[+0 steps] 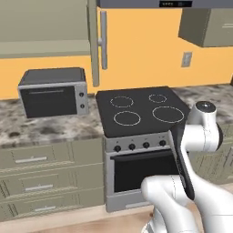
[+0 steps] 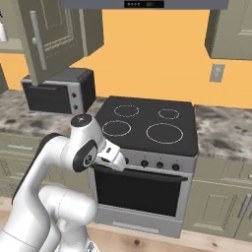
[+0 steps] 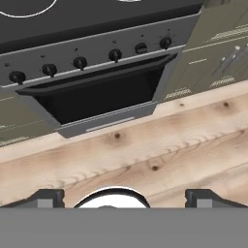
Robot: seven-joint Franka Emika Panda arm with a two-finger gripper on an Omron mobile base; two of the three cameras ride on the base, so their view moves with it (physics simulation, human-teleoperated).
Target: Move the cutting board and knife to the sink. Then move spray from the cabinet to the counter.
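Wide-open and empty, the gripper (image 3: pixel 124 197) points down at the wooden floor (image 3: pixel 145 155) before the oven (image 3: pixel 97 92); the spray (image 2: pixel 3 32) waits on the open cabinet (image 2: pixel 49 34) shelf, upper left.

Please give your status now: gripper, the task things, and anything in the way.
Gripper open, empty, aimed at the floor before the oven. Cabinet door open; a white bottle, maybe the spray, at its edge. Microwave on counter. Nothing in the way.
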